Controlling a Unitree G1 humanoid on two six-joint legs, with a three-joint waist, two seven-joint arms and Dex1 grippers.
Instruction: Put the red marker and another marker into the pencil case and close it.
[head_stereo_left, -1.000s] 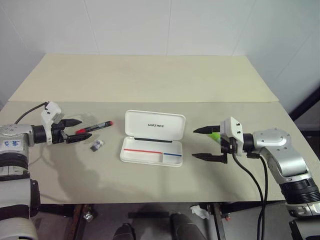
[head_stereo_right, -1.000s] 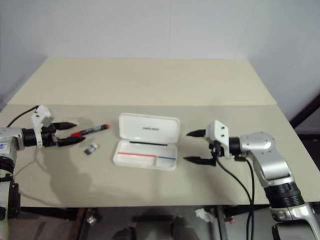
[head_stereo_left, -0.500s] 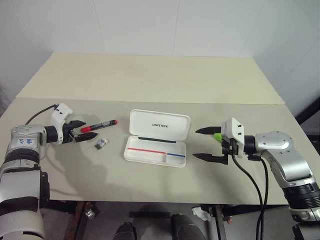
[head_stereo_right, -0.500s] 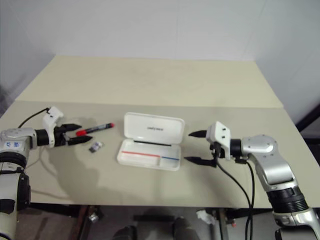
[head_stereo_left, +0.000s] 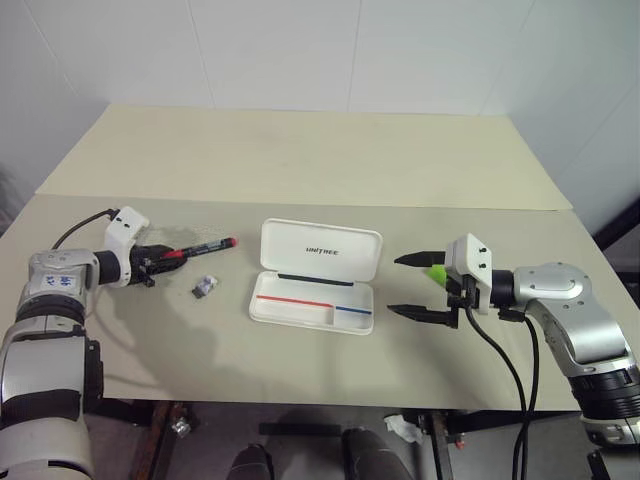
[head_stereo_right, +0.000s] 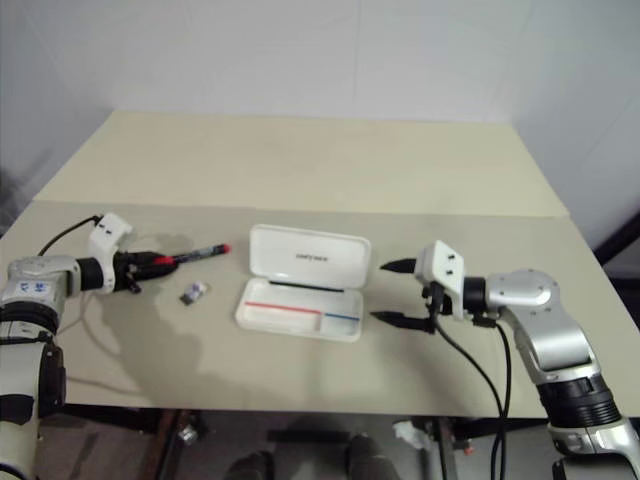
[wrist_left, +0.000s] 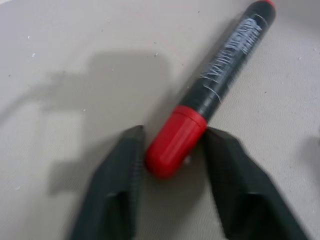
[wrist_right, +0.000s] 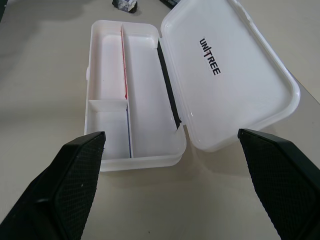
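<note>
The red marker (head_stereo_left: 207, 247) lies on the table left of the pencil case, red cap toward my left gripper (head_stereo_left: 158, 262). In the left wrist view both fingers (wrist_left: 125, 165) flank the sides of the red cap (wrist_left: 175, 142), but the gripper is not yet shut on it. The white pencil case (head_stereo_left: 300, 313) lies open at the table's middle, lid (wrist_right: 235, 75) folded back, its compartments empty. My right gripper (head_stereo_left: 400, 285) hovers open to the right of the case, pointing at it. The lime-green marker (head_stereo_left: 436, 272) peeks out just behind that gripper's fingers.
A small grey-and-black object (head_stereo_left: 204, 288) lies on the table between the red marker and the case. The beige table (head_stereo_left: 300, 170) stretches far back toward a white wall. Its front edge runs just below the arms.
My left gripper's fingers are closing from wide open around the red marker's cap. The right gripper has stayed open and in place. The view shifted early on.
</note>
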